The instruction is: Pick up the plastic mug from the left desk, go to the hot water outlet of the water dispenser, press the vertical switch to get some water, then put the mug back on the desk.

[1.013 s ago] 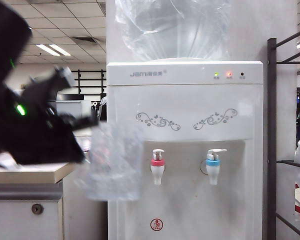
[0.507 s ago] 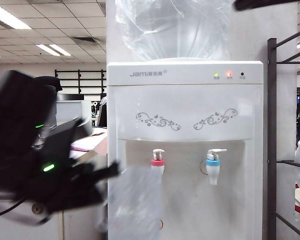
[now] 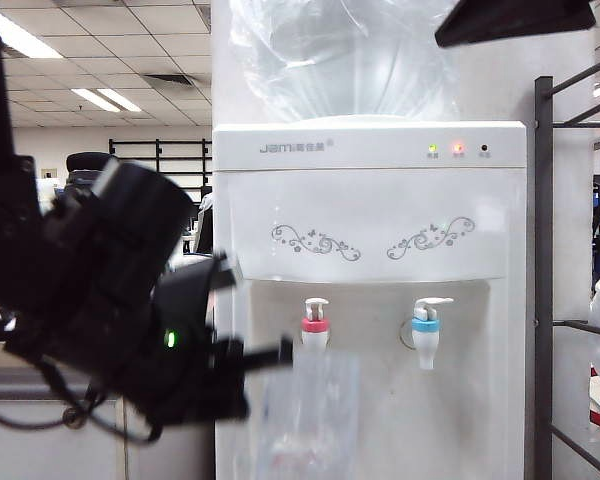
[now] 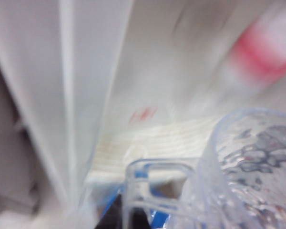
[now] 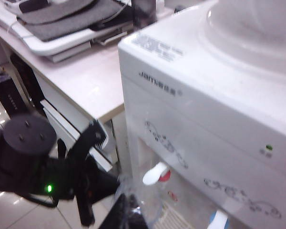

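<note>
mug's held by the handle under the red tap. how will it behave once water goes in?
The plastic mug looks thin, clear and empty, so probably light now. The left gripper seems to hold only its loop handle, so added water may tilt it down. Its dimpled wall looks textured, but likely slippery when wet. The right gripper, shut, is partly seen.

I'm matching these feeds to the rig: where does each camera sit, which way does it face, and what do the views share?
Exterior view: level, facing the water dispenser front; left hand holds the plastic mug under the hot water outlet; the right arm's dark tip crosses the top corner.
Left wrist view: on the left arm, close on the mug's handle and the blurred red collar.
Right wrist view: raised, looking down on the dispenser, desk and left arm.
All share mug and red tap.
</note>
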{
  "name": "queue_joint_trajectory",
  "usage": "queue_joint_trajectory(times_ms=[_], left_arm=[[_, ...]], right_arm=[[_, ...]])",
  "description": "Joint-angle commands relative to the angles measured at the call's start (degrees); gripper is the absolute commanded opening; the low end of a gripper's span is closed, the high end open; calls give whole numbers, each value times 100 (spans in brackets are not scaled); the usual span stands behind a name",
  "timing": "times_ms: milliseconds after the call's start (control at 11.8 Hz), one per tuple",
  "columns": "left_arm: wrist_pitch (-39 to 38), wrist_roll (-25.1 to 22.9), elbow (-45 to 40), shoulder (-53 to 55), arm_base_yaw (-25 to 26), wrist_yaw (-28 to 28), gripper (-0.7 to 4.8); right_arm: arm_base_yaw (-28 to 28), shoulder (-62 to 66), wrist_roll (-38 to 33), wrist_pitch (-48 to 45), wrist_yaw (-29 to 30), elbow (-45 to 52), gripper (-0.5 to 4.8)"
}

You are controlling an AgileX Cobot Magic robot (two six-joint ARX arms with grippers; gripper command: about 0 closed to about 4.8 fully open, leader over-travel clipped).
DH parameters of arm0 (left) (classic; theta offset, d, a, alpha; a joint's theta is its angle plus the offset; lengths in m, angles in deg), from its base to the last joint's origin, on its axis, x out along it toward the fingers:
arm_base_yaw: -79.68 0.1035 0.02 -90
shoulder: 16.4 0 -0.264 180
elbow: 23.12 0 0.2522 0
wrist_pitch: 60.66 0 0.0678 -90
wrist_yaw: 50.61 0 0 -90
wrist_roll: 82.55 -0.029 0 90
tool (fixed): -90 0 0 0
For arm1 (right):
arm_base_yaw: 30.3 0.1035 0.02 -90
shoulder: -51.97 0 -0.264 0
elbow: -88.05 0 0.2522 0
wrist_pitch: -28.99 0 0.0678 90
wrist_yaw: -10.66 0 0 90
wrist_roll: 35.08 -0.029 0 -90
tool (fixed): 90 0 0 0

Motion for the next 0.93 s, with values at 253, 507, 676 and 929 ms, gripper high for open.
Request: queue_joint_trajectory(times_ms=[253, 507, 676, 929], left_arm=[[-151, 46, 562, 387, -13, 321, -6], [144, -55, 684, 385, -13, 323, -6], [192, -70, 684, 385, -13, 326, -6], [245, -66, 684, 382, -13, 321, -6]], right_arm=[[2, 46, -46, -221, 157, -22, -6], [4, 109, -52, -118, 245, -22, -6], [24, 461, -46, -96, 404, -22, -6], [26, 1198, 15, -249, 514, -22, -6]])
